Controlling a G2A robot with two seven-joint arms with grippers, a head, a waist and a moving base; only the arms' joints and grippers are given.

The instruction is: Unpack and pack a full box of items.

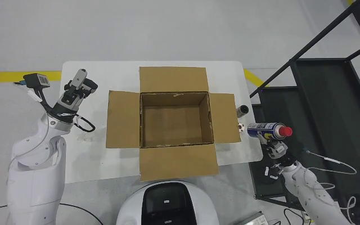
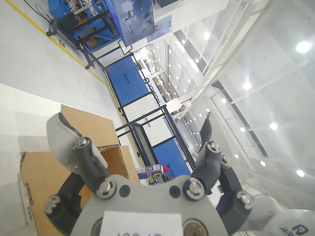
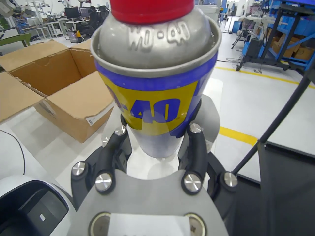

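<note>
- The blue-and-yellow metal spray can with a red plastic cap (image 3: 157,74) is probably stiff and will not give under the pads. Its painted wall looks smooth and glossy, so I judge it slippery and prone to twist in a light pinch.
- Its weight is likely moderate and depends on how full it is, which cannot be told. Being round, it would roll if laid on its side.
- The best hold, in my judgement, is across the straight body near mid-length. The cap could pull off, and the domed shoulder offers no flat grip.
- It has a silver dome and rolled rim under the cap, a blue body with a yellow panel and blue lettering, and a greyer band towards the base.
- The right gripper (image 3: 158,133) is clamped around the can, with 1 dark finger on each side of the lower body, below the yellow panel. So low a hold leaves the cap end acting as a lever.
- In the top view the can is held tilted, cap end up, just past the right edge of the white table (image 1: 90,146). Its cap points away from the open brown cardboard box (image 1: 122,126), and it is well apart from the box's cavity.
- The box sits mid-table with 4 flaps spread, and its floor looks bare.
- A small dark cylindrical item (image 1: 243,110) stands just beside the box's right flap; I cannot tell what it is.
- The left gripper (image 2: 133,124) is spread wide and holds nothing, above the table's left end.
</note>
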